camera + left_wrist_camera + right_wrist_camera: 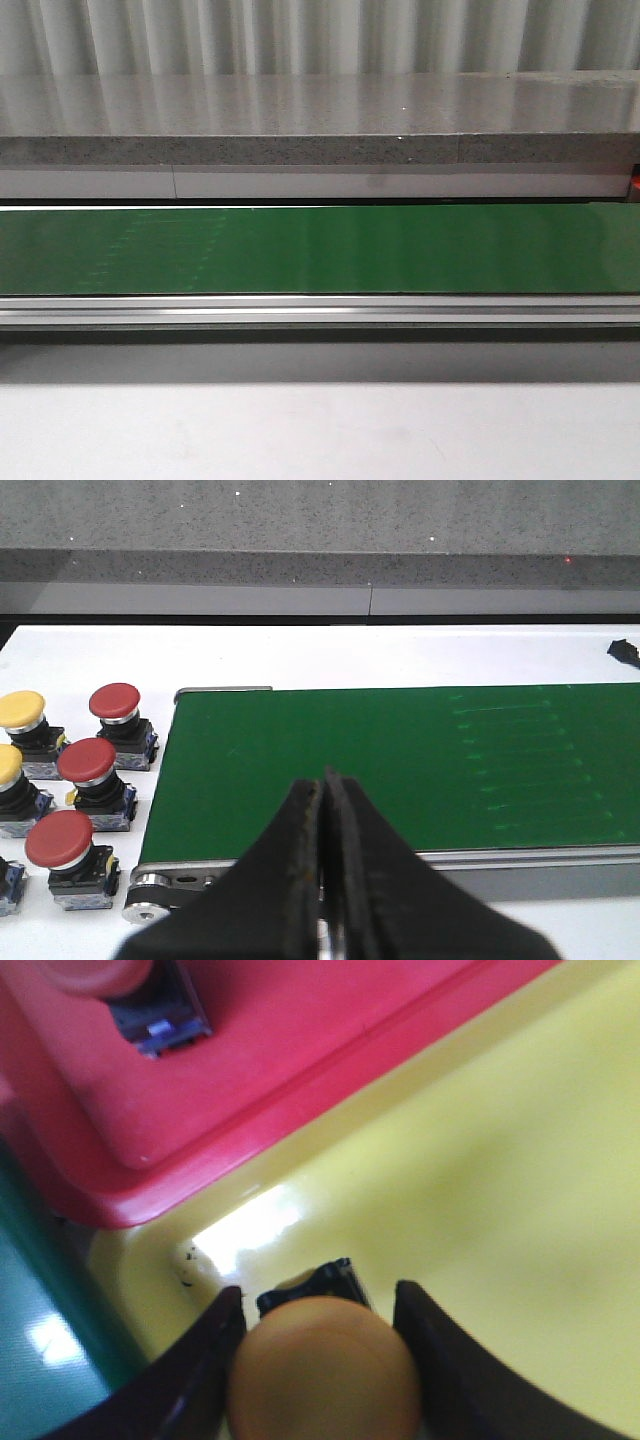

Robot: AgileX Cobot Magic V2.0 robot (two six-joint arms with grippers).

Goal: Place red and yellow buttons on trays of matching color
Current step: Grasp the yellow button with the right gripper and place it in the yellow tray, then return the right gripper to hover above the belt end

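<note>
1. My right end effector (320, 1360) pinches a yellow button (322, 1370) over the yellow tray (500, 1190), with the red tray (300, 1040) at 12 o'clock.
2. My left end effector (325, 810) is pressed together above the green conveyor belt (400, 760); red buttons (88, 762) and yellow buttons (22, 710) wait at 9 o'clock on the table (300, 660).

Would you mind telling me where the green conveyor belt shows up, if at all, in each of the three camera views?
Front view: the green conveyor belt runs as a wide band across the middle.
Left wrist view: it fills the centre and right, beyond the shut left gripper.
Right wrist view: a green tray at the edge, not the belt.
Shared landmark: the grey stone ledge behind the belt, in the front and left wrist views.
</note>
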